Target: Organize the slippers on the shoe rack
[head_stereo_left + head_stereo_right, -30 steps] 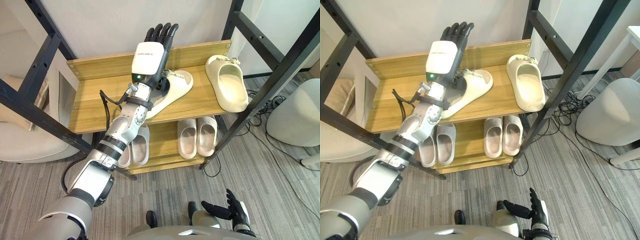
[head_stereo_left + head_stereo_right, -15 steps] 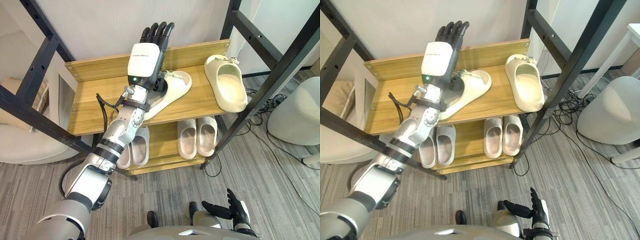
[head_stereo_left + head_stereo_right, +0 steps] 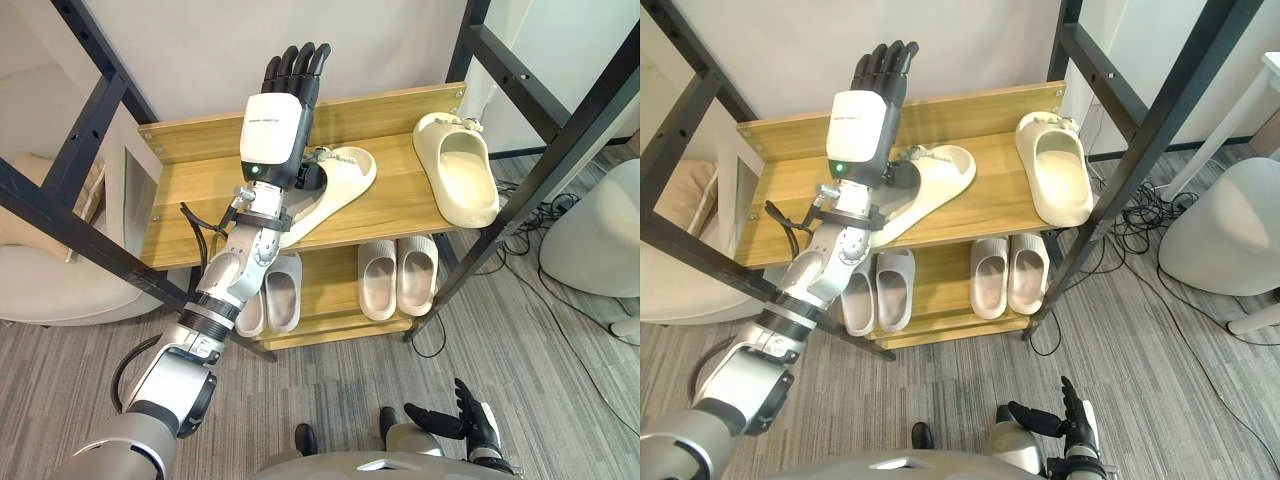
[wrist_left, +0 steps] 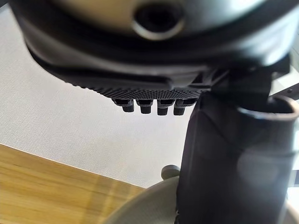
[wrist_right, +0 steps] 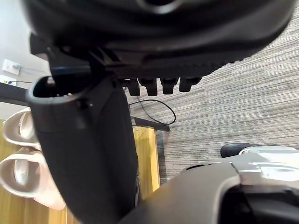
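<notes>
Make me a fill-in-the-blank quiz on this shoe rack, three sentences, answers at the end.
The left hand is above a cream slipper on the ____ shelf. The second cream slipper lies at that shelf's ____ end. The lower shelf holds ____ beige slippers.
Missing words: top, right, four.

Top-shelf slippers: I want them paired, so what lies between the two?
Nothing: the left eye view shows bare shelf board between the angled slipper and the straight slipper.
</notes>
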Controlling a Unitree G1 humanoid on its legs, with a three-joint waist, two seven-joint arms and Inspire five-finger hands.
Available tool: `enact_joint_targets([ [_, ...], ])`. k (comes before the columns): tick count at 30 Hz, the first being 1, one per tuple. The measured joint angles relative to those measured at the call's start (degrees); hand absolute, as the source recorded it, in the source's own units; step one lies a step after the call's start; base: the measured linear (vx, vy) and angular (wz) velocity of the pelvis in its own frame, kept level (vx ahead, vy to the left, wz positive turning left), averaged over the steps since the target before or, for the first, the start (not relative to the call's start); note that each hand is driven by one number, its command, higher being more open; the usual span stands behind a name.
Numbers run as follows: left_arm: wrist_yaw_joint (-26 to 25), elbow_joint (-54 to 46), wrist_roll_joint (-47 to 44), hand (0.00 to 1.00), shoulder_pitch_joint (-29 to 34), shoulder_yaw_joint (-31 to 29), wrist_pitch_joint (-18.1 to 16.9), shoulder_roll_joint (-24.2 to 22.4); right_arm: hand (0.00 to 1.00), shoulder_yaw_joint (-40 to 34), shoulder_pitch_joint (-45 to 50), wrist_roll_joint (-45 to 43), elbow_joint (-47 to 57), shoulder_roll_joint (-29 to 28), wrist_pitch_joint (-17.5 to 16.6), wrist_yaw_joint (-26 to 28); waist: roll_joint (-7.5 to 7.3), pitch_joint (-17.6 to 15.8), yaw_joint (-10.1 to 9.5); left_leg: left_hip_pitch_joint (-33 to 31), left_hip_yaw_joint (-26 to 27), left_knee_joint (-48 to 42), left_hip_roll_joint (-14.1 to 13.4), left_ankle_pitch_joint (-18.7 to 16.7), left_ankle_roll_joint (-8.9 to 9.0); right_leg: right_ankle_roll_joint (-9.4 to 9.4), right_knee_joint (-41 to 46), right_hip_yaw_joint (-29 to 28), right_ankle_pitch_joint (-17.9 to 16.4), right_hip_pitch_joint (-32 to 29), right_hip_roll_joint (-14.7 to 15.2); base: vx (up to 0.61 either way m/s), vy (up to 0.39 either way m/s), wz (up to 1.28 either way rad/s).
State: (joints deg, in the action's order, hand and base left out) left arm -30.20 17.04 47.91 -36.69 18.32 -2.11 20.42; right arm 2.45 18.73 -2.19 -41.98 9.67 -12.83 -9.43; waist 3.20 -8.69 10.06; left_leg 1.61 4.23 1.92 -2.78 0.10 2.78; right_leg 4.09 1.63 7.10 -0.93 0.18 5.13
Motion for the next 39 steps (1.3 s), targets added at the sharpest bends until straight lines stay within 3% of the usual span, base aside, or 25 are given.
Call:
enact_joint_targets([
  [30,0.0,-0.8,-1.2,1.00,2.4,-2.5,-2.4,0.1,1.00,1.0,0.0,0.1,-0.6,0.5,0.0,-0.8,0.12,0.5,-0.03,0.5,-0.1,0.5,-0.8,0.0,0.34,-0.36,-1.1,0.2,0.1,1.0,-1.0,0.00,0.000,0.00],
  [39,-0.2,-5.0,-3.7,1.00,6.1,-3.8,-3.4,1.1,1.00,1.0,0.0,0.1,-0.6,0.5,0.0,-0.8,0.15,0.5,-0.12,0.5,-0.3,0.5,-0.8,0.0,0.38,-0.48,-1.2,0.5,0.1,1.1,-1.1,0.00,0.000,0.00],
])
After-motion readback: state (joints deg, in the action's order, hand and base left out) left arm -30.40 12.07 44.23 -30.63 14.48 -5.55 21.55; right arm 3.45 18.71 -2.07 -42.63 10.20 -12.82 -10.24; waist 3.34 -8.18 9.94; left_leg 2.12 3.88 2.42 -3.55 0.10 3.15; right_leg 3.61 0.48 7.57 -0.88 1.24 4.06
